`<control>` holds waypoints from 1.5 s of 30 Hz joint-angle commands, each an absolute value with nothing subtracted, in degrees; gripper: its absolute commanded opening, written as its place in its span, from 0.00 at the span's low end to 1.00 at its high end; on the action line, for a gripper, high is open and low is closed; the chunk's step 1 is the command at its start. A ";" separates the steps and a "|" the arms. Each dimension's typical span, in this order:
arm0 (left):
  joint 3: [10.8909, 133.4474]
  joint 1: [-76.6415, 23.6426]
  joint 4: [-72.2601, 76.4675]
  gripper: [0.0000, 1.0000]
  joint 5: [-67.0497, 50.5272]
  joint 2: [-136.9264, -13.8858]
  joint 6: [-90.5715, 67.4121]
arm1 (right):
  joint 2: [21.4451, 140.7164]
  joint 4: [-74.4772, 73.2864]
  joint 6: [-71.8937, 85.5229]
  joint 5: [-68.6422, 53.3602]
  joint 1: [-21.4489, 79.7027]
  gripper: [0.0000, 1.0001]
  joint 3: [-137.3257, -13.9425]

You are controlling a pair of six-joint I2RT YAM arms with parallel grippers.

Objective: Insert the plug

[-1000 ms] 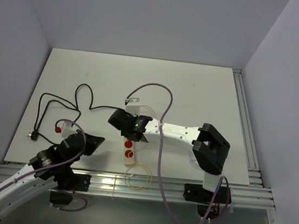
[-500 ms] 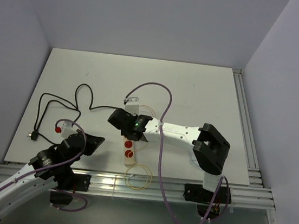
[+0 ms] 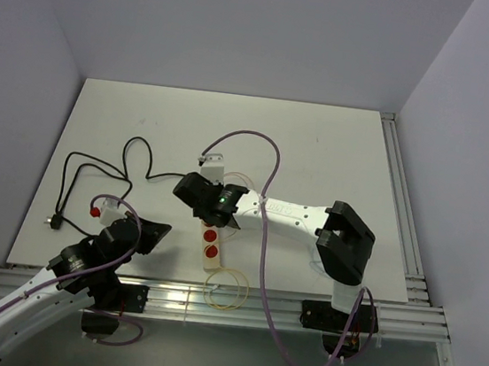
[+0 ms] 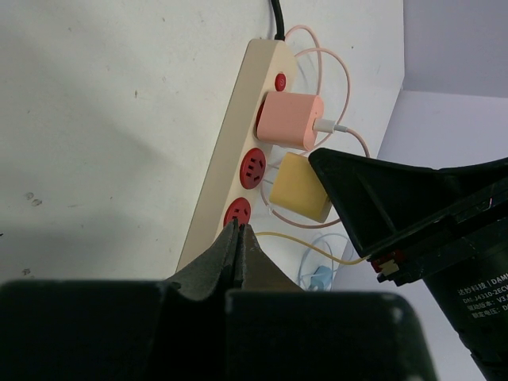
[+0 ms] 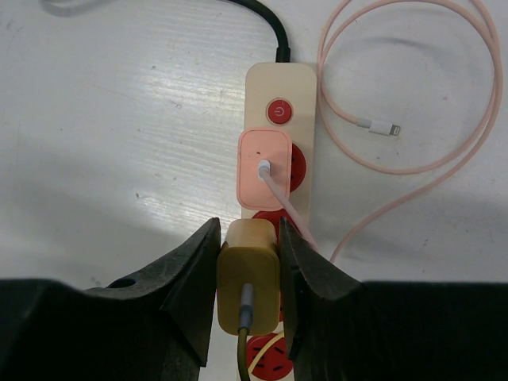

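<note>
My right gripper [image 5: 248, 238] is shut on a yellow plug [image 5: 248, 290], whose yellow cable runs down out of view. It hangs just over the cream power strip [image 5: 262, 83], above a red socket [image 5: 266, 361] and below a pink plug [image 5: 266, 178] that sits in the strip. Seen from the left wrist, the yellow plug [image 4: 300, 188] is lifted off the strip [image 4: 230, 143], beside its middle socket. My left gripper [image 4: 238, 228] is shut and empty, above the table to the left of the strip. From above, the right gripper [image 3: 202, 197] covers the strip's far end.
A black cable [image 3: 95, 165] snakes left from the strip to a black plug [image 3: 54, 222]. A pink cable [image 5: 413, 119] loops right of the strip. A yellow cable loop [image 3: 227, 290] lies at the front edge. Metal rails [image 3: 402, 211] line the table's right side.
The right gripper with the yellow plug has shifted slightly left and away along the strip. The left arm has stayed still.
</note>
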State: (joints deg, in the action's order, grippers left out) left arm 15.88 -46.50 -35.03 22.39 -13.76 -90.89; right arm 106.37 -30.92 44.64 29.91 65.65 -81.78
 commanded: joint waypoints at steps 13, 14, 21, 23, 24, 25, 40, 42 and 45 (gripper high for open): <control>17.67 -46.58 -35.86 0.00 24.17 -13.18 -89.82 | 110.04 -29.27 43.86 32.60 65.83 0.00 -82.97; 17.67 -46.58 -35.77 0.00 24.26 -13.18 -89.74 | 110.04 -29.35 43.77 32.78 65.83 0.00 -83.14; 17.67 -46.58 -35.33 0.00 24.08 -13.62 -89.65 | 110.21 -31.29 43.60 33.49 65.92 0.00 -82.97; 17.58 -46.58 -35.16 0.00 24.00 -13.71 -89.74 | 111.00 -31.55 43.68 32.87 65.83 0.00 -83.23; 17.58 -46.58 -34.90 0.00 23.91 -13.80 -89.74 | 111.61 -31.90 43.86 32.26 65.83 0.00 -83.41; 17.49 -46.67 -34.72 0.00 23.91 -13.80 -89.74 | 112.14 -31.99 44.03 31.99 65.83 0.00 -83.67; 17.75 -46.58 -36.47 0.00 24.35 -12.22 -89.74 | 112.85 -25.66 50.27 32.25 70.04 0.00 -67.68; 18.10 -46.58 -36.39 0.00 24.17 -12.91 -89.56 | 112.77 -25.32 50.97 33.39 71.44 0.00 -66.98; 18.72 -46.58 -36.82 0.00 24.08 -13.97 -89.47 | 112.94 -24.35 52.12 34.10 72.95 0.00 -65.48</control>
State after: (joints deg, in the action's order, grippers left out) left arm 15.94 -46.50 -35.66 22.83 -13.02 -90.67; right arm 107.57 -16.05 48.12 41.71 69.67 -70.59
